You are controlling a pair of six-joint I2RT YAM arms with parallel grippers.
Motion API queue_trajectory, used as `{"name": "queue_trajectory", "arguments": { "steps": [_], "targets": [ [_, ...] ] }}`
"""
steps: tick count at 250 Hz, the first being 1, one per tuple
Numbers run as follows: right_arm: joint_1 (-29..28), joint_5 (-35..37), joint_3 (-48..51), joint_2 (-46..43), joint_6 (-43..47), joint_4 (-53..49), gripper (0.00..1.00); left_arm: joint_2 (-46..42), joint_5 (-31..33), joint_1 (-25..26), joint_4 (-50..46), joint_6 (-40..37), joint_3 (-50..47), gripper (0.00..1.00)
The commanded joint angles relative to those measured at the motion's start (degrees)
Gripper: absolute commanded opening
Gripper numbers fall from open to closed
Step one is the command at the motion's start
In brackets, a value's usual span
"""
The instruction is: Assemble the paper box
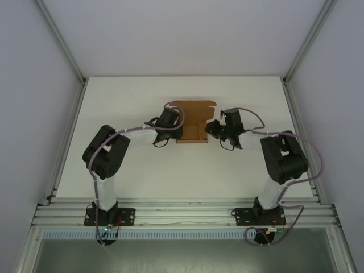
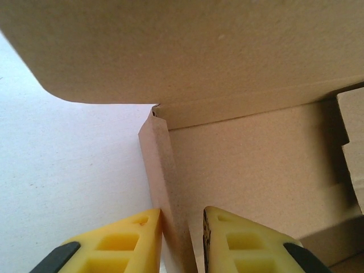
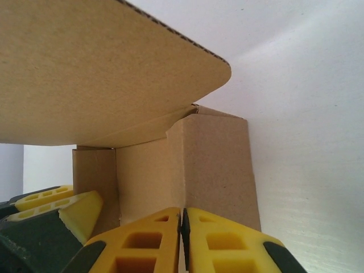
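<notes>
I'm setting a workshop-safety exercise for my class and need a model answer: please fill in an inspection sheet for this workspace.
Surface: white table, flat, unmarked.
Job's things: paper box, brown cardboard, partly folded, side walls up, lid flap open.
Clutter: nothing seen.
Grippers: left gripper part open around a side wall; right gripper shut on a wall fold.
Cables: purple-grey cables loop along both arms.
Surroundings: aluminium frame, pale enclosure walls.

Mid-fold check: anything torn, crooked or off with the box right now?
Nothing stands out. The box lies square between the arms, partly folded, with no tears or crushed corners visible. The left gripper and right gripper are each at an upright side wall.
</notes>
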State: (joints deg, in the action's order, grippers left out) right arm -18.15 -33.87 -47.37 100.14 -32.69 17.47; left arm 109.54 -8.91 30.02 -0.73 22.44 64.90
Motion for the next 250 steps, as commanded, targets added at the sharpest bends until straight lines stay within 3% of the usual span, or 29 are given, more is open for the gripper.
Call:
{"name": "queue_trajectory", "arguments": {
  "steps": [1, 85, 132, 194, 250],
  "targets": [
    [0.2, 1.3, -0.3, 2.4, -0.3, -3.2, 0.13, 1.2, 0.1, 0.7, -1.6, -0.8, 1.7, 0.25],
    [-0.4, 8.5, -2.8, 3.1, 3.5, -15.1, 0.20, 0.9, 0.0, 0.7, -1.8, -0.5, 1.9, 0.25],
    [-1.0, 7.9, -3.4, 4.2, 4.0, -15.4, 0.15, 1.2, -0.2, 0.8, -2.0, -0.6, 2.1, 0.24],
    [-1.3, 8.0, -6.1, 7.5, 4.4, -18.4, 0.16, 0.3, 0.4, 0.9, -1.9, -0.8, 1.5, 0.24],
    [-2.1, 13.6, -8.6, 8.8, 5.5, -26.9, 0.19, 0.1, 0.6, 0.9, -1.7, -0.9, 1.3, 0.24]
  ]
}}
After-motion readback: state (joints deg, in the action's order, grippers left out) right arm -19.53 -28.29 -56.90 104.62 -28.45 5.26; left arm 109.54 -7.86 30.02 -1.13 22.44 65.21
